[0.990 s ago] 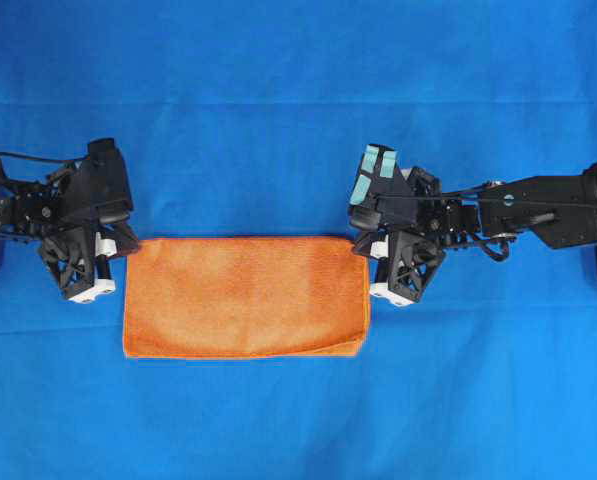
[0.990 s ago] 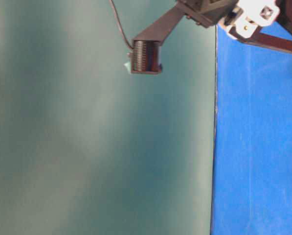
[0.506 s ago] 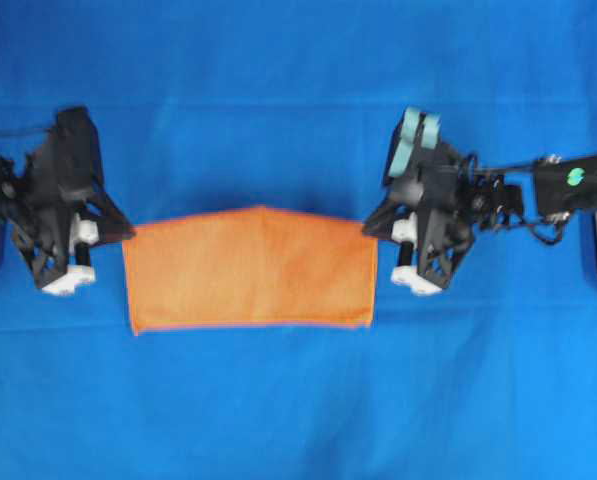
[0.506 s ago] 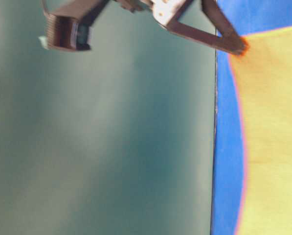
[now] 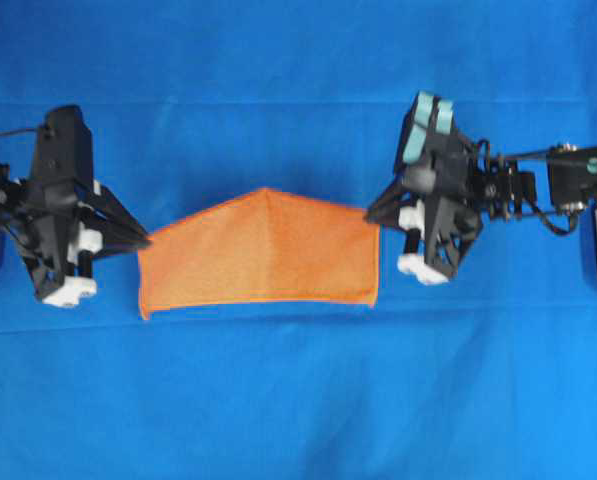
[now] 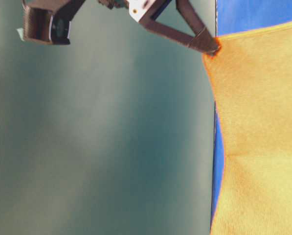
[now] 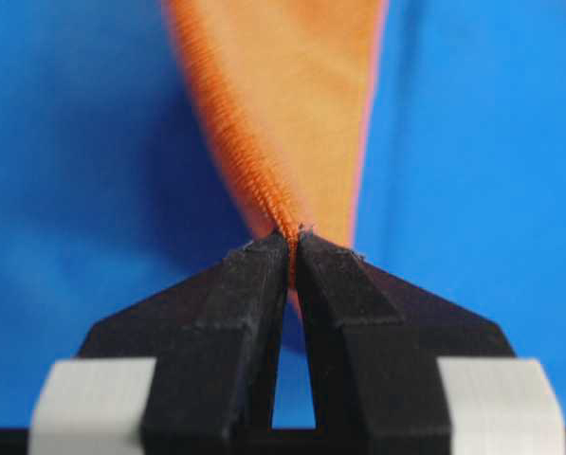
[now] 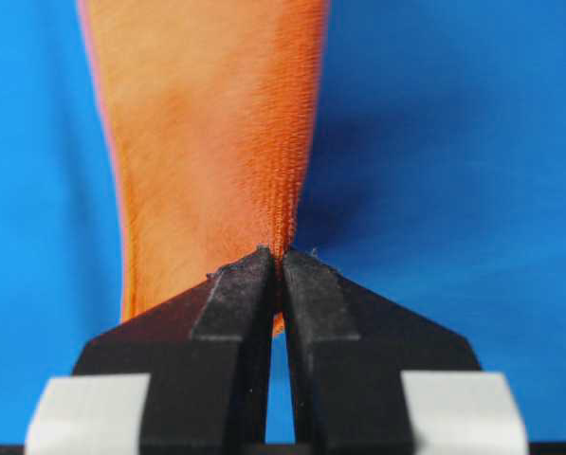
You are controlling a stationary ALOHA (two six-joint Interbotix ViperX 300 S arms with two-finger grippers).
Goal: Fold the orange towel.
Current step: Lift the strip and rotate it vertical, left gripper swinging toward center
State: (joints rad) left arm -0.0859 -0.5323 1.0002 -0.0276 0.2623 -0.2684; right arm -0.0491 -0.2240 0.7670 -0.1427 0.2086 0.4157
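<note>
Orange towel (image 5: 263, 250) hangs stretched between the two arms above the blue cloth (image 5: 298, 400) that covers the bench, roughly at the middle of the overhead view. Its top edge rises to a peak near the centre and slopes down toward each held corner, while the bottom edge runs nearly straight from left to right (a faint vertical crease drops from the peak). The left gripper (image 5: 146, 240) pinches the towel's left corner; in the left wrist view its black fingers (image 7: 240, 313) are pressed together on the stitched hem, with the fabric fanning away above them. The right gripper (image 5: 371, 212) pinches the upper right corner in the same way, its fingers (image 8: 235, 308) closed narrowly on the cloth's edge. From table level, one dark fingertip grips a corner of the towel, which fills the right side of that view in a washed-out yellow-orange. Both arms reach in from opposite sides, well apart, with the towel between them.
</note>
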